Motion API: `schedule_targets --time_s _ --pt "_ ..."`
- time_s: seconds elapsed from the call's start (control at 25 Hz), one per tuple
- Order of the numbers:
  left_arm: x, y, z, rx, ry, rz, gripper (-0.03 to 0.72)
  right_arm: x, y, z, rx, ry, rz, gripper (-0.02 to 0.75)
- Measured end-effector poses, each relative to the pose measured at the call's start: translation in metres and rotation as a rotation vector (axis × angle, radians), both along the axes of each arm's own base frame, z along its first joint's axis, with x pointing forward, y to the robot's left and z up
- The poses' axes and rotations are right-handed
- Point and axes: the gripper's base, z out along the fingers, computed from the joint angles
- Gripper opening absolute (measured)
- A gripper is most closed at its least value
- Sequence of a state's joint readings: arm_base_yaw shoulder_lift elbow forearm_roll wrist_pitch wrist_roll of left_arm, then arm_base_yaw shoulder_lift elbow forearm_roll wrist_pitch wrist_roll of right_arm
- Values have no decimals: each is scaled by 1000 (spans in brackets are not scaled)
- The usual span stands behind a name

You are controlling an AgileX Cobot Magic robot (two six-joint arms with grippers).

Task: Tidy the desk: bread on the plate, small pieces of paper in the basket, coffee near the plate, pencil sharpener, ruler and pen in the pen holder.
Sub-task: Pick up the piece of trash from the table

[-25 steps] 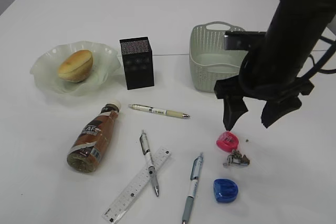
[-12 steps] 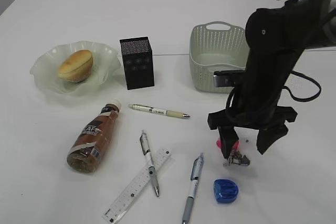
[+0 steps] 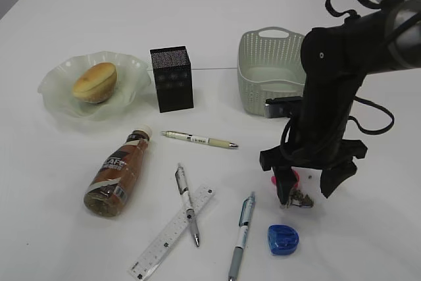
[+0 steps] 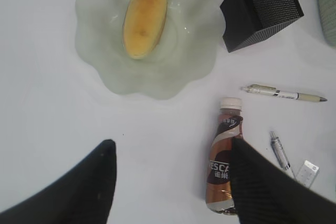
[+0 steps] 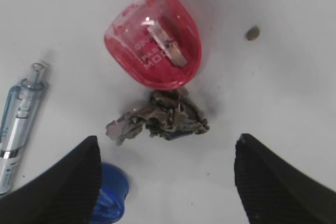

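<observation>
The right pincer (image 3: 306, 192) stood wide apart and grasped nothing, its two black fingers (image 5: 63, 187) planted either side of a crumpled scrap of paper (image 5: 160, 119) on the white tabletop (image 3: 66, 241), clear of it on both sides. The scrap lay just below a pink pencil sharpener (image 5: 155, 38), nearly touching it. The left pincer (image 4: 173, 182) hung released above the tabletop, also empty, with the coffee bottle (image 4: 223, 158) lying on its side partly behind one finger.

By count: one bread (image 3: 95, 82), resting in the one green ruffled plate (image 3: 52, 90); one black pen holder (image 3: 171, 78), upright beside the plate; one pale green basket (image 3: 263, 64), behind the right arm; one coffee bottle; one ruler (image 3: 172, 230), with a pen (image 3: 187, 204) lying across its upper end; three pens altogether, the others being a cream one (image 3: 199, 139) and a blue-grey one (image 3: 241, 235); two sharpeners, the pink and a blue one (image 3: 282, 239); one paper scrap, plus a tiny dark speck (image 5: 252, 33) near it.
</observation>
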State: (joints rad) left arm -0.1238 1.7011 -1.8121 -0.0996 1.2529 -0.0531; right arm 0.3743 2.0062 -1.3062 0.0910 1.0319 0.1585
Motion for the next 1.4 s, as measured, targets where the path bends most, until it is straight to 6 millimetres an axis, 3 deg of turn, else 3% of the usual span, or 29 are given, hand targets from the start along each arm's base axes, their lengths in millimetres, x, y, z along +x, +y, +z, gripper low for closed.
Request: schedule_targets --time_s 0.88,1.4 --pt "0 0 0 0 0 0 487 3 0 -3 0 -20 3 577" --pt "0 0 0 0 0 0 487 3 1 -16 -7 9 -1 577"
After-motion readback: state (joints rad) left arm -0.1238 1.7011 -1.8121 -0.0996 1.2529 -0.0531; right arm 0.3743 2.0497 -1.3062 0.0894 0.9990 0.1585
